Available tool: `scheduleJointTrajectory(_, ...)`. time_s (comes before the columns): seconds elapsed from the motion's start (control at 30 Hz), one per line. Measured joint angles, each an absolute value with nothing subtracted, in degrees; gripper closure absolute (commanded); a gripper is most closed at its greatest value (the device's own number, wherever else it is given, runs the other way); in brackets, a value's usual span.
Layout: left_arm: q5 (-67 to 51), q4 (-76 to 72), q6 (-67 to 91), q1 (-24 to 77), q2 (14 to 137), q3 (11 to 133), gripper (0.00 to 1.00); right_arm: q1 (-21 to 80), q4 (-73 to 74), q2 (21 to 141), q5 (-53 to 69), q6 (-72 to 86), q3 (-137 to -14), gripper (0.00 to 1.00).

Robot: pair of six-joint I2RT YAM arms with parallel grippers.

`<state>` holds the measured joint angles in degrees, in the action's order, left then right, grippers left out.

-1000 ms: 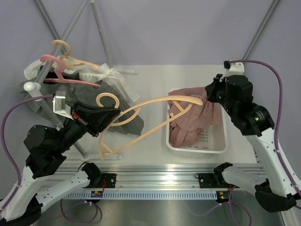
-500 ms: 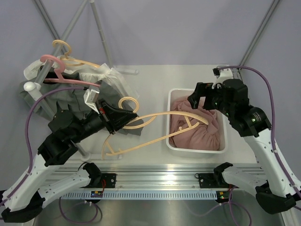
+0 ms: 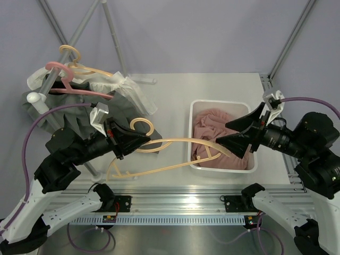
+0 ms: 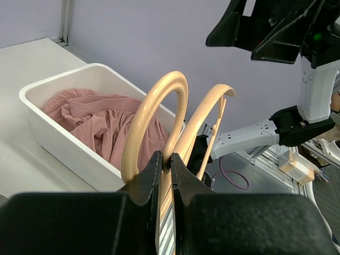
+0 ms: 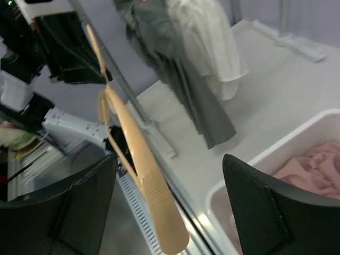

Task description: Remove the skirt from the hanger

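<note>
Where it has been dropped, the pink skirt [image 3: 218,127] is seen crumpled in a heap inside the white bin [image 3: 219,102], which is set on the right part of the pale surface [image 3: 170,90]. A tan hanger [image 3: 175,141] is held out roughly level across the surface, with one arm reaching over the bin's near left corner, above the skirt. Whether the fabric is touched by that arm cannot be told.

The hanger is gripped by the left gripper [image 3: 139,139], whose jaws are pressed together on the neck just below the hook, as shown in the left wrist view. The right gripper [image 3: 226,134] is held above the bin, pointed toward the left arm. Its jaws are spread wide, and nothing is pinched by them. In the right wrist view the tip of the hanger's arm is seen in the gap between them.

At the far left a rail [image 3: 35,98] is hung with a pink hanger [image 3: 79,91], a grey garment [image 3: 71,119] and a white garment [image 3: 130,90].
</note>
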<state>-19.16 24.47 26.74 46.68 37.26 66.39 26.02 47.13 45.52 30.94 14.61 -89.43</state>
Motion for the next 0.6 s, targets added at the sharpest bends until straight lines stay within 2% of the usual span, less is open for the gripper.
scheduleJointTrajectory(0.07, -19.8, 24.4, 26.8, 46.7, 37.2, 66.4, 1.0, 26.0, 47.6, 45.9, 35.6, 14.6, -88.0, 0.19)
scheduleJointTrajectory(0.27, -20.8, 24.4, 26.8, 46.7, 37.2, 66.4, 1.0, 26.0, 47.9, 48.2, 46.6, 14.9, -83.0, 0.24)
scheduleJointTrajectory(0.6, -20.8, 24.3, 26.8, 46.7, 37.3, 66.4, 1.0, 26.0, 47.5, 48.4, 54.5, 15.4, -79.5, 0.37)
